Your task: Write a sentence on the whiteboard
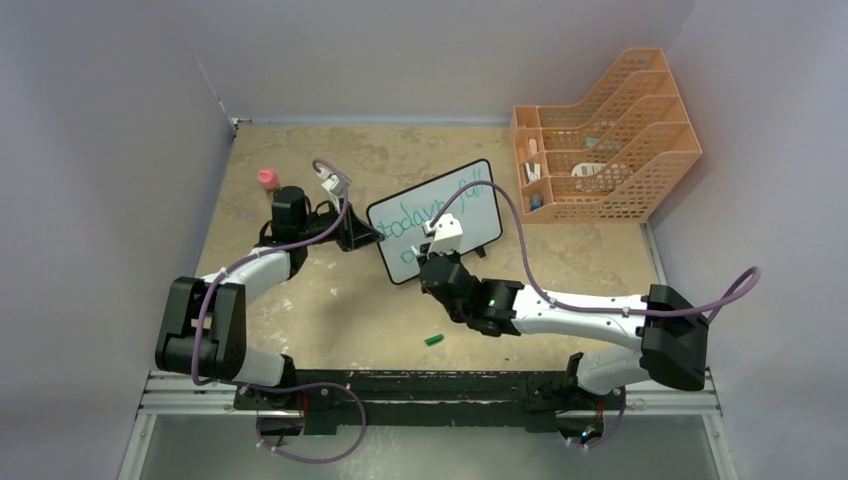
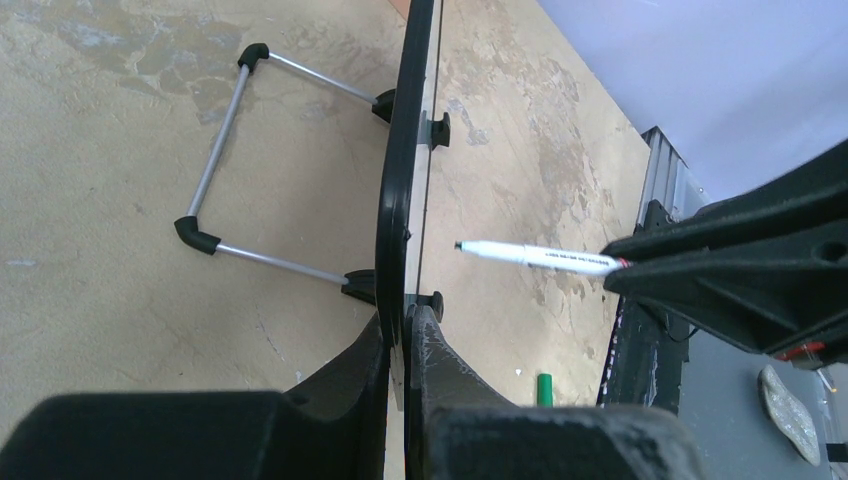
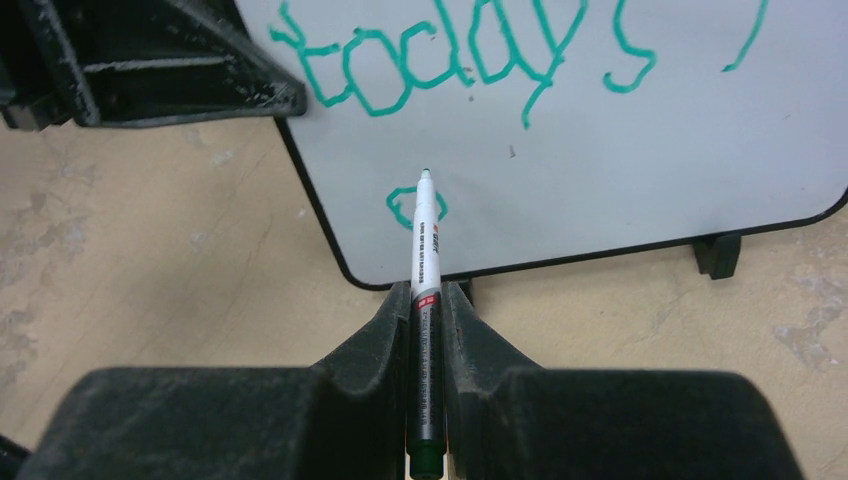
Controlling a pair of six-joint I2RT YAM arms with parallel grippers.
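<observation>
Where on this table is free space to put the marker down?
Bare tabletop lies behind the whiteboard, between the pink object and the orange rack. A second patch lies between the left arm and the green cap. Crowded: the whiteboard's lower left corner, where the left gripper and right gripper work.

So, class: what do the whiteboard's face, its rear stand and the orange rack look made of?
Whiteboard face: smooth white, likely a coated panel; ink lines sit crisp. Rear stand: bare silvery metal rod, black plastic-looking corners. Orange rack: probably moulded plastic mesh.
</observation>
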